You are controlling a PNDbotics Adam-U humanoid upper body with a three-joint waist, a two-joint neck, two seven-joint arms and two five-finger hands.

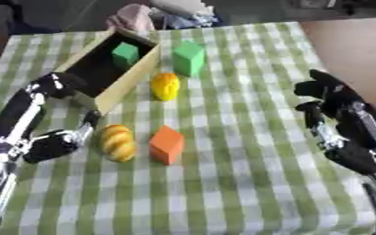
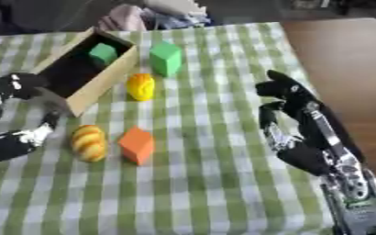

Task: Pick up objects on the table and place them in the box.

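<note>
your left hand (image 1: pixel 51 143), fingers apart, sits beside the striped yellow bread-shaped piece (image 1: pixel 118 142); close around its middle before lifting toward the wooden box (image 1: pixel 131 76).

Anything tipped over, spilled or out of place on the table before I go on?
Nothing stands out. The box sits askew to the cloth's checks but upright, with one green cube inside. The other green block, yellow piece, striped piece and orange block lie apart, unspilled.

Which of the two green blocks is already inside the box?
The smaller green block, lying inside the wooden box; the larger green block stands outside on the checked cloth.
</note>
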